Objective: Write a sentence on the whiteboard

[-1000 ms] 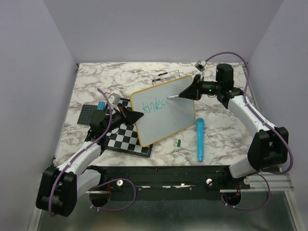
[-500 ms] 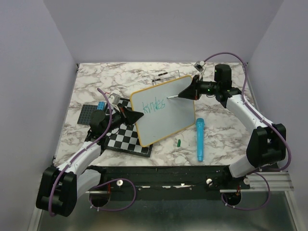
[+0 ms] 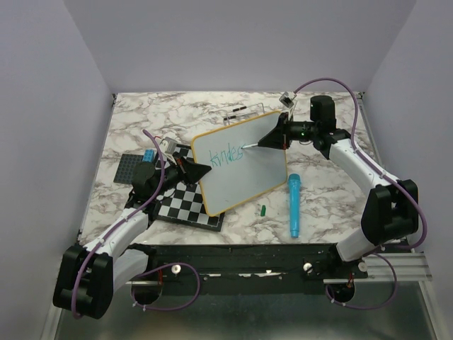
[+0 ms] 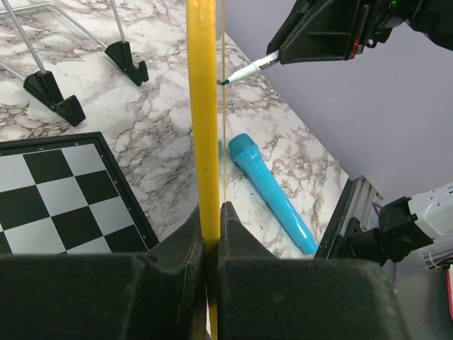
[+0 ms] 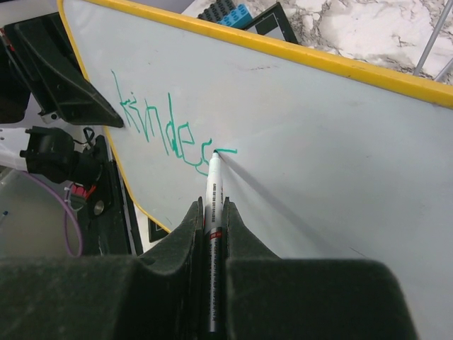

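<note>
Green lettering on whiteboard reads "kindes" plus one unclear stroke; marker label illegible. Clamped: right claw on marker, left claw on whiteboard edge.

A white-and-grey marble-patterned table carries everything. Near its front edge, left of centre, a black-and-white checkered board lies flat, its far-right part hidden behind the tilted whiteboard; just beyond the board's left end sits a dark studded baseplate with a blue brick at its far edge. To the right lie a small green cap and, just beside it, a teal toy microphone, while a wire stand with black feet rests near the back.
</note>
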You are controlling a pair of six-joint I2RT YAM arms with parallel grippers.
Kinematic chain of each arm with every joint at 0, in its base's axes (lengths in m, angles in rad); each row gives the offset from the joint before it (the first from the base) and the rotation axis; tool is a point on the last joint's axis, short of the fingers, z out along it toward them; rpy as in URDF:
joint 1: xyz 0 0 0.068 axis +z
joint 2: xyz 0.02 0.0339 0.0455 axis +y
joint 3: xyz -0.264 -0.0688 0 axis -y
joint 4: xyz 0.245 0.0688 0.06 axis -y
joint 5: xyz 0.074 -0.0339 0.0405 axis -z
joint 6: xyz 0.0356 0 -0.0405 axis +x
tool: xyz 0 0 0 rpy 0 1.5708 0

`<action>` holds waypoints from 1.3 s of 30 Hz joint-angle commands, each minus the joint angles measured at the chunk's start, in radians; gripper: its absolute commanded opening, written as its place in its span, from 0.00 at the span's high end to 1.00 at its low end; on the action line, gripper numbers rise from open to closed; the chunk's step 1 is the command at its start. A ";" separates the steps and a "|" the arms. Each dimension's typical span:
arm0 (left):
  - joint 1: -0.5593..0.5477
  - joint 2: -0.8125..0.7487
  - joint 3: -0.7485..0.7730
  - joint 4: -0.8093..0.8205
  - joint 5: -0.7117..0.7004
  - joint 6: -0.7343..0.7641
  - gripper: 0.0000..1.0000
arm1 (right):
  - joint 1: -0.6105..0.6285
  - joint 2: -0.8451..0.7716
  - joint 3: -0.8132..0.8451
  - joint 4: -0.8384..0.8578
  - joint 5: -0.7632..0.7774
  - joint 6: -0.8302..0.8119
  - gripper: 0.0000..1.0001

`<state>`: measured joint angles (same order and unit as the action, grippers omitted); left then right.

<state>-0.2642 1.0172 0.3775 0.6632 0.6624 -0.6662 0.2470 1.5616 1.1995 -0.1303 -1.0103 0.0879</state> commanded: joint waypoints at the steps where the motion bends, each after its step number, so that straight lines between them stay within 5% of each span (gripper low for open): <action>1: -0.010 -0.023 0.021 0.059 0.042 0.034 1.00 | 0.002 -0.006 -0.003 -0.026 0.041 -0.034 0.99; 31: -0.010 -0.019 0.026 0.056 0.040 0.037 1.00 | -0.017 -0.005 -0.041 -0.075 -0.037 -0.057 0.99; 39: -0.010 -0.017 0.020 0.058 0.039 0.037 1.00 | -0.043 -0.146 0.006 -0.060 -0.103 -0.028 0.99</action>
<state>-0.2642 1.0172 0.3775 0.6643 0.6632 -0.6598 0.2249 1.5181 1.1591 -0.2016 -1.0512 0.0532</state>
